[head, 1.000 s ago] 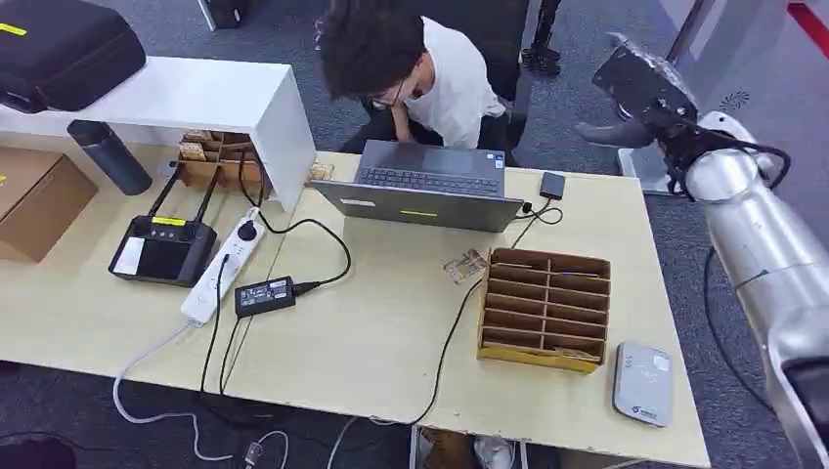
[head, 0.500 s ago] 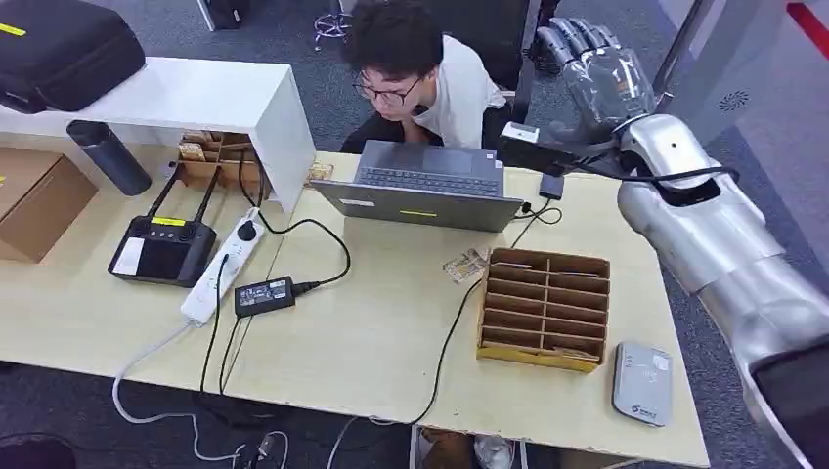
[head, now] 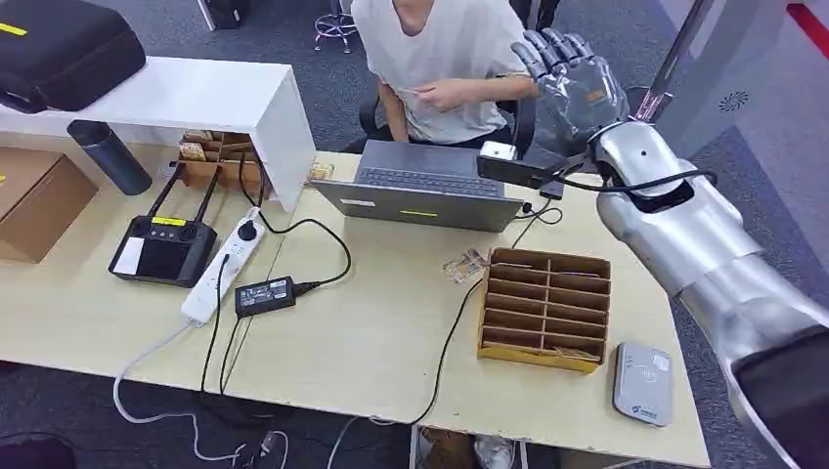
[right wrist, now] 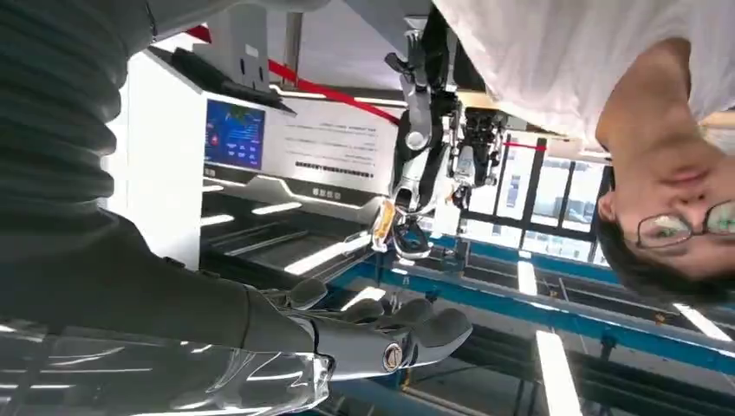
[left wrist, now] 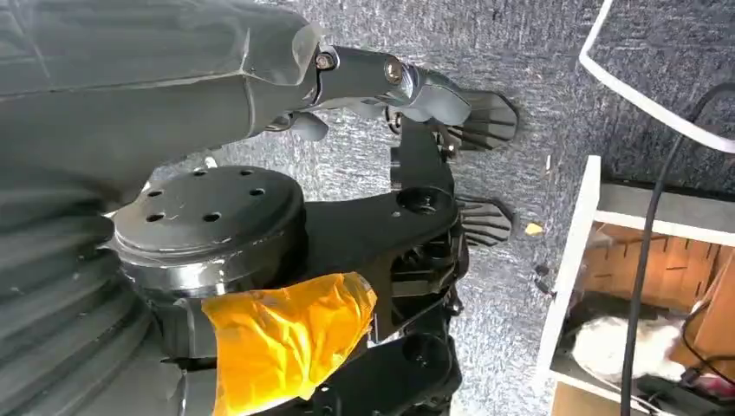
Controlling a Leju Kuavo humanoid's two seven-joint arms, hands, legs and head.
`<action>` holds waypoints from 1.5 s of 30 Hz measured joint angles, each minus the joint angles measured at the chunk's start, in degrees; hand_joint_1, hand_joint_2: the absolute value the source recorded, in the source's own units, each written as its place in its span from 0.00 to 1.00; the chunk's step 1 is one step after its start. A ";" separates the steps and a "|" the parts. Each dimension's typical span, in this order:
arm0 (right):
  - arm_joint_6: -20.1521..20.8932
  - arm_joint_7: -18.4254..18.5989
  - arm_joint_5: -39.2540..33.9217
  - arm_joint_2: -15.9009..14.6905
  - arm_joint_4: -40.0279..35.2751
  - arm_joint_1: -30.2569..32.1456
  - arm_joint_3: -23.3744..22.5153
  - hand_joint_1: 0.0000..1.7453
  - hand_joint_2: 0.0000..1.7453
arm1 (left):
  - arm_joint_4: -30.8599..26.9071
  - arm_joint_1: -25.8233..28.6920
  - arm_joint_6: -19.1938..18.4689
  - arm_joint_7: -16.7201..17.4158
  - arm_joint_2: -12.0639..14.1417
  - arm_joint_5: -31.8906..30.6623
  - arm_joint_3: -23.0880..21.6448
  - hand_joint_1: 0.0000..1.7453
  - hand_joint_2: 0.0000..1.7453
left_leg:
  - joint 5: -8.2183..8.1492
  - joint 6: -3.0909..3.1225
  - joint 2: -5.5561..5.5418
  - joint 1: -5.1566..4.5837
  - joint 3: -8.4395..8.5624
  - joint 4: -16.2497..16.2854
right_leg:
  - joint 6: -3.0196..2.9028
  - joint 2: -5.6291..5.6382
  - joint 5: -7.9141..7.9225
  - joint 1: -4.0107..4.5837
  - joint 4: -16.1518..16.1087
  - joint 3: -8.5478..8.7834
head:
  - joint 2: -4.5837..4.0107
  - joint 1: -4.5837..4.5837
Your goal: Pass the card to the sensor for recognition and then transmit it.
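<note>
While the person (head: 442, 59) now sits upright at upper centre, right hand (head: 572, 83) has shifted left, fingers extended, grasping nothing; left hand's (left wrist: 416, 91) fingers unclear.

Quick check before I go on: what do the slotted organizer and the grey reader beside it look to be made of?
The organizer looks like brown cardboard or thin wood, matte: flat tan dividers with raw, unpainted edges; I cannot tell which. The reader looks like moulded plastic, light grey with a smooth, slightly satin shell, rounded corners and a printed symbol on top. Both sit on the table, which appears to be pale wood-look laminate.
</note>
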 joint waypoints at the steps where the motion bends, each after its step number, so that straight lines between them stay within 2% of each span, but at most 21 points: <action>1: 0.00 0.00 0.00 0.07 0.09 -0.01 0.06 0.00 1.00 | 0.00 -0.02 -0.02 0.00 0.00 0.00 0.00 0.00 1.00 | 0.00 0.00 0.00 0.00 0.00 0.00 | 0.00 0.00 0.00 0.00 0.00 0.00 | 0.00 0.00; 27: 1.31 -0.07 0.74 4.00 2.95 -0.01 0.59 0.00 1.00 | -0.04 -0.51 -1.09 1.05 0.11 -3.01 -0.02 0.00 1.00 | 0.00 0.00 0.00 0.01 0.00 0.00 | 0.00 0.00 0.00 0.01 0.01 -0.01 | 0.00 0.02; 28: 1.31 -0.09 0.72 4.09 3.04 -0.01 0.59 0.10 1.00 | -0.02 -0.51 -1.16 1.18 0.15 -3.13 -0.04 0.00 1.00 | 0.00 0.00 0.00 0.01 0.00 0.00 | 0.00 0.00 0.00 0.01 0.01 -0.01 | 0.00 0.00; 29: 1.31 -0.09 0.68 4.13 3.13 -0.01 0.59 1.00 1.00 | -0.04 -0.52 -1.29 1.29 0.20 -3.39 -0.15 0.00 1.00 | 0.00 0.00 0.01 0.01 0.00 0.00 | 0.00 0.01 0.00 0.01 0.01 -0.01 | 0.00 0.00; 45: 1.55 -1.11 -0.89 4.76 3.45 0.04 0.28 1.00 1.00 | -0.02 -1.25 -2.01 2.56 0.77 -6.78 -1.95 0.00 1.00 | 0.00 0.00 0.01 0.01 0.00 0.00 | 0.00 0.01 0.00 0.01 0.01 -0.01 | 0.00 0.00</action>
